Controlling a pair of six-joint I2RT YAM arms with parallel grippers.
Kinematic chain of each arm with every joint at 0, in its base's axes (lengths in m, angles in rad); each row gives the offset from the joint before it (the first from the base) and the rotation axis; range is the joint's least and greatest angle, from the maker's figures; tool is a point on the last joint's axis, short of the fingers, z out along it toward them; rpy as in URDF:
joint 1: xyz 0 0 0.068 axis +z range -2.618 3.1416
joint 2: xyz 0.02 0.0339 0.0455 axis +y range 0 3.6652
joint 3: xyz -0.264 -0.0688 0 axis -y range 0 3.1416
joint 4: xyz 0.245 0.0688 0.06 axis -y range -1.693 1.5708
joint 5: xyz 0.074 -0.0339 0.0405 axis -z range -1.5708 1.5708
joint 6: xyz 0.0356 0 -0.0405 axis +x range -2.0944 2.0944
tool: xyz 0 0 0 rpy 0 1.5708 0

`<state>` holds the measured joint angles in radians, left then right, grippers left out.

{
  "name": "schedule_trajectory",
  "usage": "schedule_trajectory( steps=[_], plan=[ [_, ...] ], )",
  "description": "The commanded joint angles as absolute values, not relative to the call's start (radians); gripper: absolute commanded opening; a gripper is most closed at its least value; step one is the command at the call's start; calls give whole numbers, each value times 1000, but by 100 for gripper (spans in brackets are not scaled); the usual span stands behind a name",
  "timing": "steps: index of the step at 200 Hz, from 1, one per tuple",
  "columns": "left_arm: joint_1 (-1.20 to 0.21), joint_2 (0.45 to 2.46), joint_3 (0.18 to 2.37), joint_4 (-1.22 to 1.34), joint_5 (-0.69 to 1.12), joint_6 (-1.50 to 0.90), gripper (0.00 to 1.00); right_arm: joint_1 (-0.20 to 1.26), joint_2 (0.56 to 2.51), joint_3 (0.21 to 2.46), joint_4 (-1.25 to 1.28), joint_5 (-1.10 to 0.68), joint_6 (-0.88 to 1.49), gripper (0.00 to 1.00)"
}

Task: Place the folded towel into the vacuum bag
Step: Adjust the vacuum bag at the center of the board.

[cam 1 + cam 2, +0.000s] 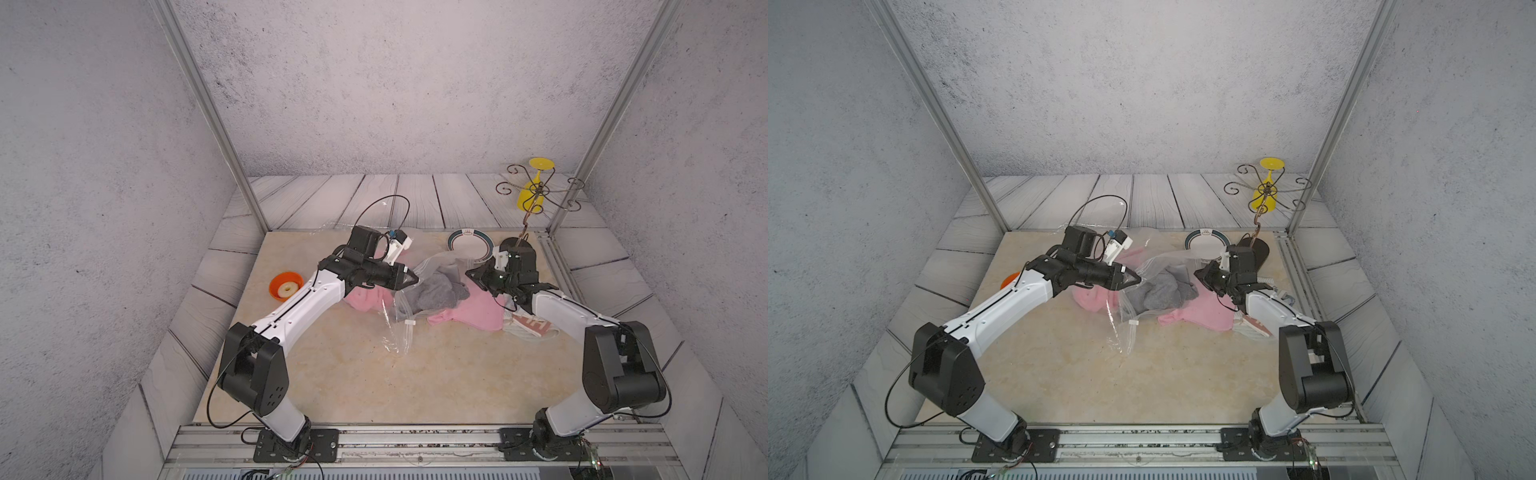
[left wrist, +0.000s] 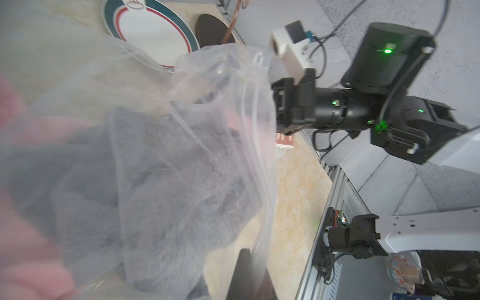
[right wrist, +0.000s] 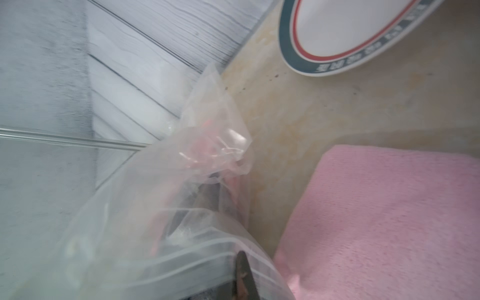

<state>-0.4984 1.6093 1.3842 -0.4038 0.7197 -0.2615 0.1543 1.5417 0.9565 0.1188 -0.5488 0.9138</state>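
Observation:
The vacuum bag (image 1: 409, 332) (image 1: 1126, 334) lies crumpled mid-table, clear and crinkly, with a white slider clip (image 1: 410, 322) on its zip edge. Inside it, seen through the plastic, sits the towel (image 1: 432, 293) (image 1: 1158, 295) (image 2: 168, 181), grey and bunched. My left gripper (image 1: 413, 279) (image 1: 1136, 278) (image 2: 250, 275) is shut on the bag's zip edge at the towel's left. From the right, my right gripper (image 1: 469, 274) (image 1: 1198, 274) (image 3: 242, 275) is shut on the zip strip (image 3: 197, 259) of the same bag. The mouth stands raised between them.
A pink cloth (image 1: 478, 311) (image 3: 389, 207) spreads under and to the right of the bag. Behind it lies a green-rimmed plate (image 1: 469, 245). An orange bowl (image 1: 286, 285) sits at the left, a wire stand with a yellow glass (image 1: 536, 191) at the back right, a striped item (image 1: 532, 326) under my right arm.

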Motion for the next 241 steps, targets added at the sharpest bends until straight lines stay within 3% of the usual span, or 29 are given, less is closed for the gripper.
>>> schedule_trajectory(
  steps=[1, 44, 102, 128, 180, 205, 241],
  plan=[
    [-463, 1591, 1378, -433, 663, -230, 0, 153, 1460, 990, 184, -666, 988, 0],
    [-438, 1568, 1364, -401, 661, -262, 0, 153, 1416, 1038, 172, -727, 983, 0],
    [-434, 1621, 1479, -495, 583, -235, 0, 154, 1422, 1082, 550, -877, 1226, 0],
    [-431, 1599, 1657, -597, 611, -134, 0, 153, 1428, 1126, 446, -847, 1168, 0],
    [-358, 1601, 2019, -755, 875, -61, 0, 152, 1409, 1259, 140, -778, 940, 0],
    [-357, 1604, 1946, -742, 764, -57, 0, 153, 1399, 1266, 67, -748, 885, 0],
    [-365, 1572, 1598, -508, 651, -218, 0, 152, 1363, 1199, -149, -564, 789, 1]
  ],
)
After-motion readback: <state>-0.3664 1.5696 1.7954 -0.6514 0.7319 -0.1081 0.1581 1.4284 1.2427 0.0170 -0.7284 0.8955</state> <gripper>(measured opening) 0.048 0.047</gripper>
